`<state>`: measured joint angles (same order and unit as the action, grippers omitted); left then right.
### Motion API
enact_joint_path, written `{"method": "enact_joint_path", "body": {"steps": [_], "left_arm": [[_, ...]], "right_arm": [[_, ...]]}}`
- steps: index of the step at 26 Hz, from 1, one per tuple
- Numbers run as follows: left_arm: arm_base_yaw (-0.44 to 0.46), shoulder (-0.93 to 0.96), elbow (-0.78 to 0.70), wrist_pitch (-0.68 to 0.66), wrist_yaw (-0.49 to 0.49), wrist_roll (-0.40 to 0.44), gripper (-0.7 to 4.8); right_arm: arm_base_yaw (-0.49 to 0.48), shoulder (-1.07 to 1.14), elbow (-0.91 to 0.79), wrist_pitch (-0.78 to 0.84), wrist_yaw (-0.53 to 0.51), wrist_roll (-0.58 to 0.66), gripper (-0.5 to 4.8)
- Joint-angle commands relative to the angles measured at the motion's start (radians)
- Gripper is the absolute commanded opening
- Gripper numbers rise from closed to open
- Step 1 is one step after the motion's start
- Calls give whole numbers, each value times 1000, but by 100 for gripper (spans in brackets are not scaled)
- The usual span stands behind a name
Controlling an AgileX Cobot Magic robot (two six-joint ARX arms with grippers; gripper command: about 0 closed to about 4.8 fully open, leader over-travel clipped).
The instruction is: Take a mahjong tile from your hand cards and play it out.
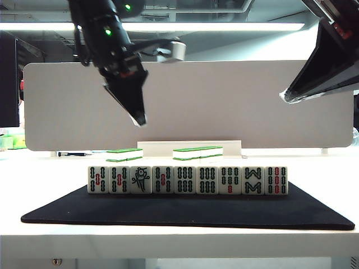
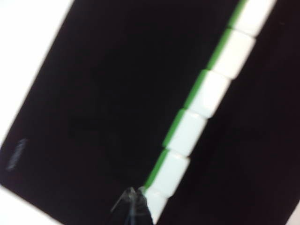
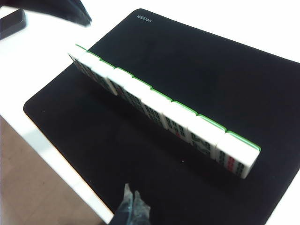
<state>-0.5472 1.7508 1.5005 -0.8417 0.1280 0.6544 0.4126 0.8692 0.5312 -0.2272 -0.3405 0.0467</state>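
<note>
A white table (image 1: pixel 179 235) carries a black mat (image 1: pixel 185 213) that spans most of its width, with bare white margin left at the near edge and at both sides. A pale board (image 1: pixel 224 106) stands upright across the far side of the table. Near the middle of the mat, the hand cards (image 1: pixel 188 180) stand in one straight row of nine upright tiles, touching side by side, faces toward the near edge and green backs toward the far side. A strip of open mat lies in front of the row, and another lies open behind it. Past the mat's far edge, flat green-and-white tile stacks (image 1: pixel 196 152) lie in front of the board.

The mahjong tile (image 1: pixel 140 180) with the bird figure is third from the left in the row, pressed between its two neighbours.

The left claw (image 1: pixel 138 119) hangs in the air above the left part of the row, well clear of the tiles, its fingers pressed together with nothing between them. The right claw (image 1: pixel 289 96) hovers high at the right, above the row's right end; its tips look together too, and it grips nothing.
</note>
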Motion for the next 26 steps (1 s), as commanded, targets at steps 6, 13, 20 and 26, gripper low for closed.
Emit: {"method": "enact_joint_path", "body": {"steps": [6, 13, 20, 26], "left_arm": [[-47, 36, 5, -26, -48, 62, 197], [-50, 55, 5, -92, -104, 176, 248], [-64, 61, 4, -105, -73, 260, 247], [-79, 123, 4, -97, -58, 281, 246]], "right_arm": [[0, -2, 4, -30, -3, -3, -1], [0, -2, 4, -23, -2, -3, -1], [0, -2, 4, -22, 1, -3, -1], [0, -2, 4, -23, 5, -3, -1]]}}
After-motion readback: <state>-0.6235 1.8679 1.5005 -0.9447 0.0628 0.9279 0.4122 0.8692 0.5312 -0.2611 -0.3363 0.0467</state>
